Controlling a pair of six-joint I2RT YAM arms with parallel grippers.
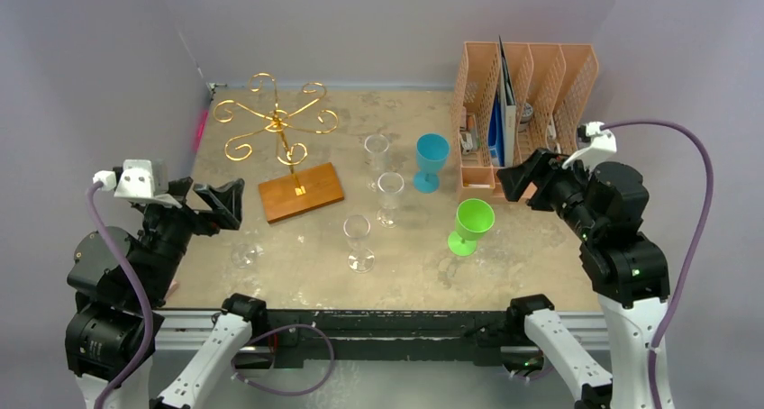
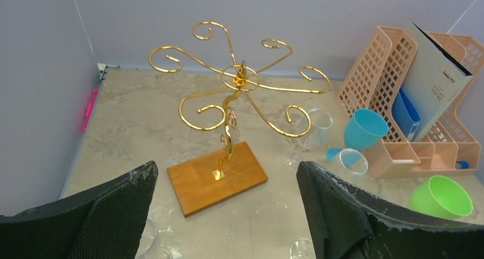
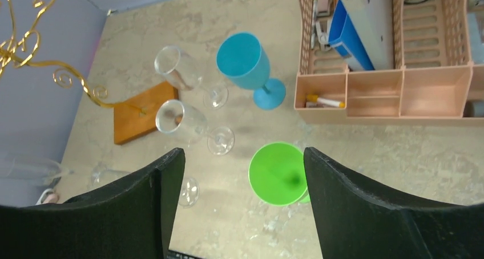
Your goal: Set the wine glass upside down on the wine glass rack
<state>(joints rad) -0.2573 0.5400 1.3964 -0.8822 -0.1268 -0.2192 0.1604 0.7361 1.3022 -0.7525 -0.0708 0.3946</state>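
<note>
Plain grey walls (image 1: 387,22) enclose a beige marbled table (image 1: 405,278).

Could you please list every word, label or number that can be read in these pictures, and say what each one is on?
On the white folder in the orange file organiser: small dark print near its edge, too blurred to read.
No other writing, label or number shows in any view.

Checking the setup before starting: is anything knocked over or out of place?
All the glasses and the rack stand upright.
</note>
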